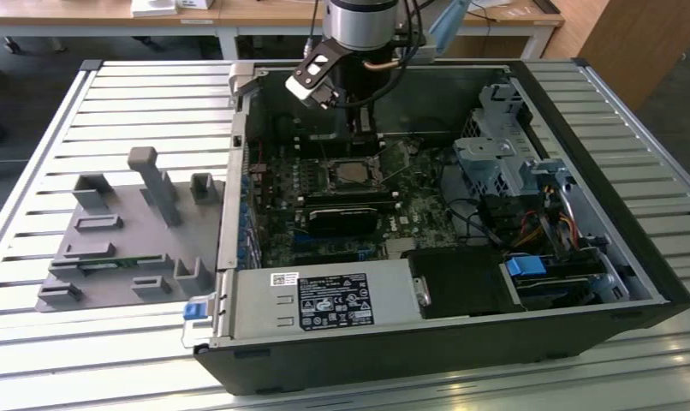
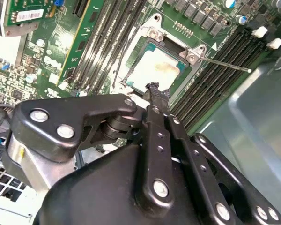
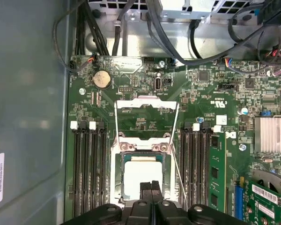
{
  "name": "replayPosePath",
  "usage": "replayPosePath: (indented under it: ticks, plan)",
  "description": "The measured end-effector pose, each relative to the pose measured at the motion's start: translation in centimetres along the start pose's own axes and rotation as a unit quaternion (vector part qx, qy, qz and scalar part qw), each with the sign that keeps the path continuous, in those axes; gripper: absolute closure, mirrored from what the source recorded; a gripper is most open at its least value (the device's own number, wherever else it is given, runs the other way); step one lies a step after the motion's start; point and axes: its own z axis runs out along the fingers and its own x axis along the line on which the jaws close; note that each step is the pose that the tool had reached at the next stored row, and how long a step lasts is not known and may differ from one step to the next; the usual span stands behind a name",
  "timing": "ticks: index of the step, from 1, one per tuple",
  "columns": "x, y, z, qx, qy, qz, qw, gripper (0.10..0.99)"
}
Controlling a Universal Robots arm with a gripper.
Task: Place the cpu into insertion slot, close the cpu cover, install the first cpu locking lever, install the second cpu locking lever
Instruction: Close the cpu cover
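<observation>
The slatted bench carries an open computer case, its green motherboard facing up. The arm reaches down into it. In the first wrist view the claw is pinched narrow, nothing between its fingers, tips right over the cpu, which lies in its socket. The cpu cover lies swung back, open. A thin locking lever juts out beside the socket.

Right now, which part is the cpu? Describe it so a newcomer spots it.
In the open computer case, find the green motherboard. Between its two banks of black memory slots lies the cpu: a flat, pale silvery square, plain where its neighbours are ribbed.
</observation>
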Motion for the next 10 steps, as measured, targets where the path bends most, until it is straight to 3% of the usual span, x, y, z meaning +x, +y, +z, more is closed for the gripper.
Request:
replayPosePath:
  ticks: [5,10]
  plan:
    - [-0.37,0.17,0.04,0.0,0.0001,0.0,1.0,0.98]
    - [-0.37,1.6,0.09,0.0004,-0.0001,0.0,1.0,0.98]
